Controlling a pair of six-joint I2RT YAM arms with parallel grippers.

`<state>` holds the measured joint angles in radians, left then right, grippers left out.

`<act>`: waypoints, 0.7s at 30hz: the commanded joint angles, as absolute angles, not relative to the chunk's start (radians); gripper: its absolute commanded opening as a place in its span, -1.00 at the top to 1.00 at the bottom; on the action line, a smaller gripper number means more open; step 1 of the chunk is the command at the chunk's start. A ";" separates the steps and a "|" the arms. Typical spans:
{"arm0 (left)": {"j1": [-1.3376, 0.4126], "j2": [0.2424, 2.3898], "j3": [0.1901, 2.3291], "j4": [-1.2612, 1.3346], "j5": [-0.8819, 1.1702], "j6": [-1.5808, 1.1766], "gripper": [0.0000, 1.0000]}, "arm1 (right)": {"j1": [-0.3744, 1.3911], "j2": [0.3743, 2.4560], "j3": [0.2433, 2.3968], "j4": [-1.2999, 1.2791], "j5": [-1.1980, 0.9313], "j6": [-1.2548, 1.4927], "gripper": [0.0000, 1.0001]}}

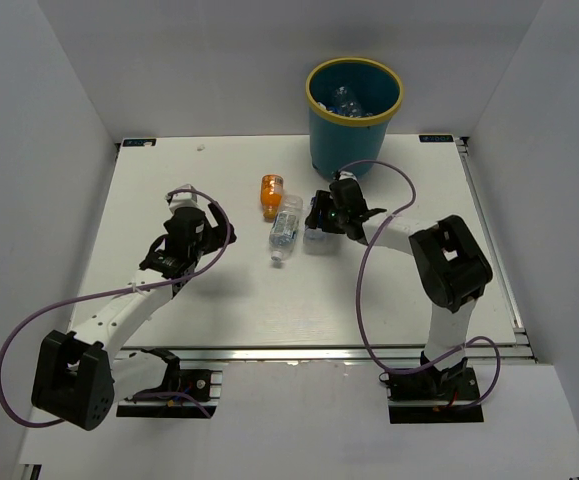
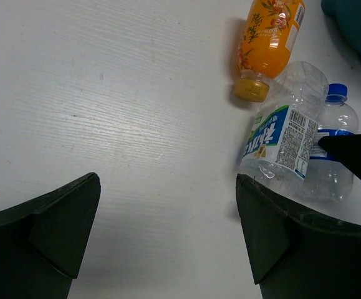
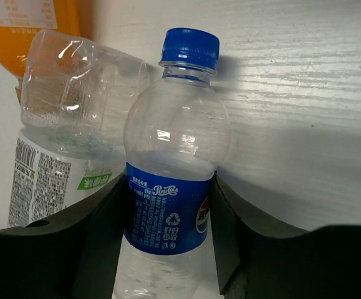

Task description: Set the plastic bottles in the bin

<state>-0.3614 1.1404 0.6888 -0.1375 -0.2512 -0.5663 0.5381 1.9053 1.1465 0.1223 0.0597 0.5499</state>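
My right gripper [image 3: 168,208] is shut on a clear Pepsi bottle [image 3: 174,143] with a blue cap and blue label, low over the table. In the top view this gripper [image 1: 325,220] and bottle [image 1: 316,240] are in front of the teal bin [image 1: 321,140], which has a yellow rim and holds bottles [image 1: 347,100]. A clear bottle with a white label [image 1: 285,230] lies touching the held one on its left. The short orange bottle [image 1: 271,195] lies beyond that. My left gripper [image 2: 168,180] is open and empty over bare table, left of the bottles [image 2: 280,140].
White walls close in the table [image 1: 169,180] at the back and on both sides. Purple cables loop from both arms over the table. The orange bottle [image 2: 269,43] and a corner of the bin [image 2: 355,25] show in the left wrist view.
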 commanded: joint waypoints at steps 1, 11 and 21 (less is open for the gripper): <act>-0.354 1.112 0.677 -0.118 -0.245 -0.568 -0.96 | 0.540 1.839 1.089 0.273 0.057 0.629 0.02; -0.354 1.085 0.681 -0.141 -0.288 -0.563 -0.96 | 0.537 1.589 1.075 0.323 0.019 0.480 0.69; -0.354 1.092 0.687 -0.153 -0.324 -0.565 -0.96 | 0.469 1.557 1.432 0.416 0.115 0.155 0.63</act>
<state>-0.3614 1.1088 0.6846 -0.1410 -0.3019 -0.5655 0.5114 1.5169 1.2953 0.3244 0.0055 0.2829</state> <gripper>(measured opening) 0.983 0.529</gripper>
